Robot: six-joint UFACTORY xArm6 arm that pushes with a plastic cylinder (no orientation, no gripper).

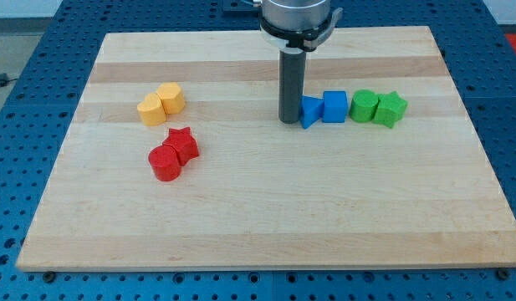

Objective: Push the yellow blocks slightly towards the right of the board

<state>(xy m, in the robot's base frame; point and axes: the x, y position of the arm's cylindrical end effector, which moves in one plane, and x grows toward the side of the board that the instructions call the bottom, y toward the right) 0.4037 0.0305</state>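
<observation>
Two yellow blocks sit touching at the board's left: a heart-like yellow block (150,109) and a yellow hexagon block (171,98) up and right of it. My tip (289,122) is well to their right, near the board's middle top, right beside the left side of a blue triangle block (309,112). The rod rises straight up from there to the arm at the view's top.
A blue cube (334,106) touches the triangle's right side. A green cylinder (364,105) and a green star (391,109) follow to the right. A red star (182,144) and a red cylinder (166,162) lie below the yellow blocks. The wooden board (266,226) sits on a blue perforated table.
</observation>
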